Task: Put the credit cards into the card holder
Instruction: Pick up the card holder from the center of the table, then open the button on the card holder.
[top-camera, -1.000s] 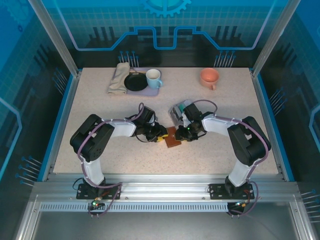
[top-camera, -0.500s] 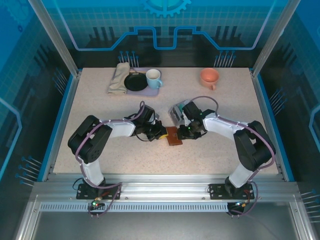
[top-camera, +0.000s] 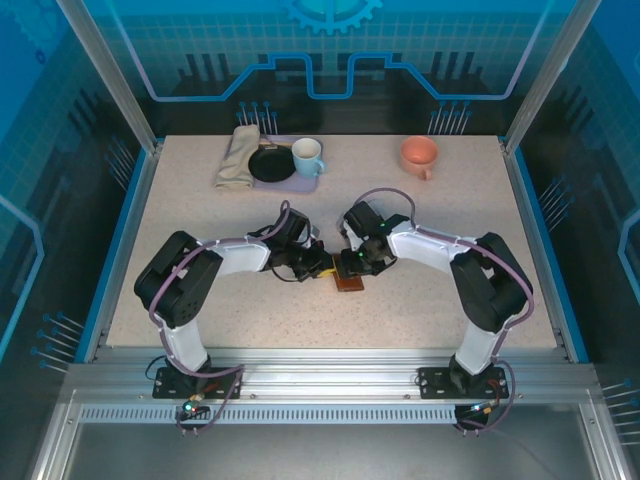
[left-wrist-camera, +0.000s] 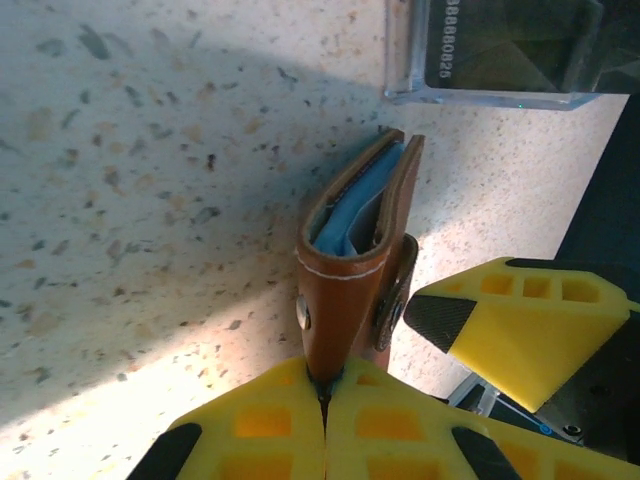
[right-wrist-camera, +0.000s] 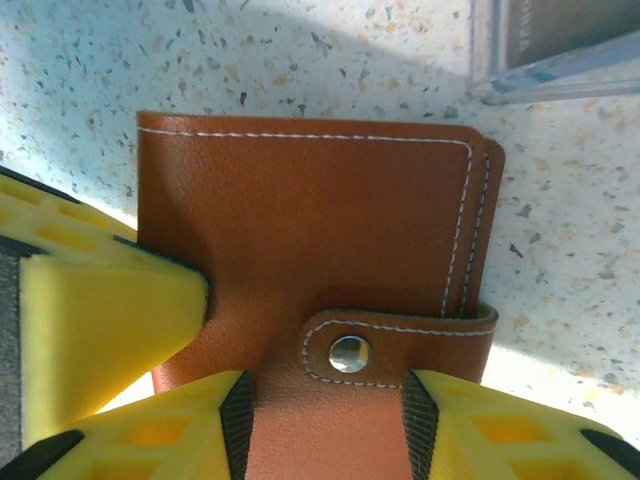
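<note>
Currently: card holder (left-wrist-camera: 350, 270), snapped shut, is clamped at one edge by left tool (left-wrist-camera: 325, 400), seemingly for steadying; right tool (right-wrist-camera: 322, 400) is spread astride snap tab (right-wrist-camera: 400, 345), likely for unfastening.

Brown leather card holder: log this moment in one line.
brown leather card holder: closed | left claw: shut on its edge | right claw: open, astride the snap tab

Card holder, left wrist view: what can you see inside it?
Inside the card holder, blue-grey lining shows between the brown covers. The covers hide deeper slots, so any cards cannot be seen.
</note>
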